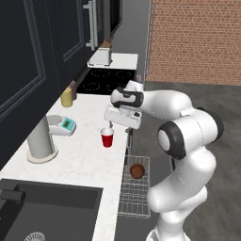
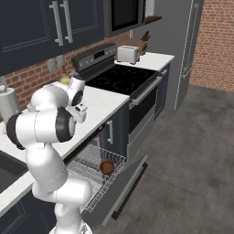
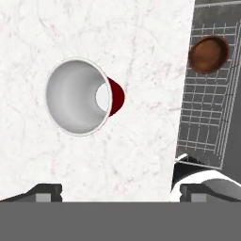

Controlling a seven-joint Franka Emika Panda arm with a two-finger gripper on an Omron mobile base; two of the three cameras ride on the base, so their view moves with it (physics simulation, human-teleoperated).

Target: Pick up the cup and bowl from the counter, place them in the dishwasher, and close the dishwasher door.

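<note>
Cup (image 1: 107,138) stands upright on the counter (image 1: 80,160), near the counter's front edge, above the pulled-out rack. Red wall, white rim and inside; in the hand view the cup (image 3: 80,96) is seen from above, mouth toward the camera, nothing in it.

Gripper (image 1: 109,125) hangs just above the cup, pointing down. Jaws spread wide, nothing between them. In the hand view the two finger tips (image 3: 44,192) sit far apart at the bottom, the cup above and between them, not touched.

Bowl (image 1: 137,171) lies in the dishwasher's wire rack (image 1: 134,193), near the end of the rack closest to the stovetop. From the right base view the bowl (image 2: 107,167) rests on the grid toward the rack's outer side. Hand view shows the bowl (image 3: 208,54) open side up, below the counter edge, well apart from the cup.

Dishwasher door (image 2: 130,183) is folded down, open, with the rack (image 2: 93,171) drawn out over it.

Elsewhere on the counter: yellow bottle (image 1: 66,97) at the back edge by the stovetop (image 1: 104,81); a small scale (image 1: 62,124) between bottle and cup; a paper towel roll (image 1: 40,141) toward the back; black sink (image 1: 47,212) set in at the near end. Toaster (image 1: 100,56) beyond the stovetop.
</note>
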